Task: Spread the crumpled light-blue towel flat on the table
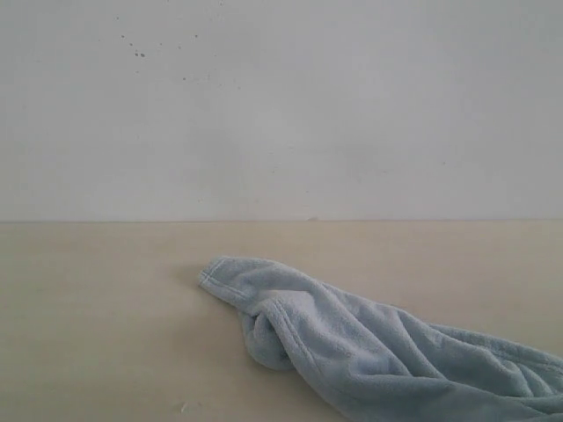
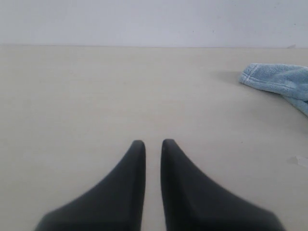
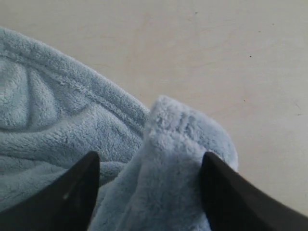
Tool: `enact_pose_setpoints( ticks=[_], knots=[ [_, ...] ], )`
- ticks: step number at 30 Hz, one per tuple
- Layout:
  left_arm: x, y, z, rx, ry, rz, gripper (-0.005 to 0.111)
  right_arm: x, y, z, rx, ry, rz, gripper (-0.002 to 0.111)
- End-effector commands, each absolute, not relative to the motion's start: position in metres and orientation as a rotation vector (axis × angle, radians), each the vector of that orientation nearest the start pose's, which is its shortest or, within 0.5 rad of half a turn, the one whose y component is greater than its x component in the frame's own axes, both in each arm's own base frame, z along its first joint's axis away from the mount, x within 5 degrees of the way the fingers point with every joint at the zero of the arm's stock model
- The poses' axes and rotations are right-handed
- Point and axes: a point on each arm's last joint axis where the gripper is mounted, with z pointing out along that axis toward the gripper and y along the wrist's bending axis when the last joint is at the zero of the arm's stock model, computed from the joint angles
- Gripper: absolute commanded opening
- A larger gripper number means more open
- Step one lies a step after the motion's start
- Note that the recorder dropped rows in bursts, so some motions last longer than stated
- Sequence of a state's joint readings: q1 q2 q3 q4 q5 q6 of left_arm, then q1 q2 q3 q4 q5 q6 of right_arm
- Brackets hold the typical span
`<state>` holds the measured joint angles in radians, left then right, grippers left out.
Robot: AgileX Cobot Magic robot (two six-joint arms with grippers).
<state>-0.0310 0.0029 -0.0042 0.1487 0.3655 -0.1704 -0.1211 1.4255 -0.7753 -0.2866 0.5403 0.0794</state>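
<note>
Exterior view. A crumpled, pale light-blue fluffy terry towel lies on a wide, smooth, cream-beige matte table. The towel sits right of centre. One rounded, hemmed end points left and far, and the bunched body runs near and right until the picture's edge cuts it off. A thick fold curls under the towel near the middle. Behind the table's far edge stands a plain white wall with a few small dark specks high on its left. Neither arm shows in this view.

Left wrist view. The black, tapered left gripper hangs over bare table. Its jaws are almost together, with only a narrow slit between the tips, and they hold nothing. The towel's hemmed end lies well apart from the gripper, on the table towards the wall.

Right wrist view. The black right gripper has its jaws spread wide, one on either side of an upstanding, rounded fold of the towel. The fold touches one of the fingers, keeps its full fluffy thickness and is not pinched. More creased towel, with a stitched hem line, lies beside and behind the other finger. Bare table lies beyond the fold.
</note>
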Motion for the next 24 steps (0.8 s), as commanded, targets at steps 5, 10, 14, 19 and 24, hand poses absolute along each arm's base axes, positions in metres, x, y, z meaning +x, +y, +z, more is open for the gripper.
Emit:
enact_pose_setpoints(
  ticks=[5,10,14,19,24],
  knots=[
    [0.053,0.003,0.181,-0.033,1.838,-0.002,0.013,0.238,-0.040,0.259,0.087,2.524,-0.212,0.050],
    [0.053,0.003,0.181,-0.033,1.838,-0.002,0.013,0.200,-0.024,0.271,0.066,2.561,-0.048,0.050],
    [0.053,0.003,0.181,-0.033,1.838,-0.002,0.013,0.176,-0.021,0.260,0.064,2.571,-0.053,0.050],
    [0.053,0.003,0.181,-0.033,1.838,-0.002,0.013,0.172,-0.020,0.230,0.071,2.570,-0.045,0.050],
    [0.053,0.003,0.181,-0.033,1.838,-0.002,0.013,0.184,-0.022,0.210,0.065,2.651,-0.037,0.050]
  ],
)
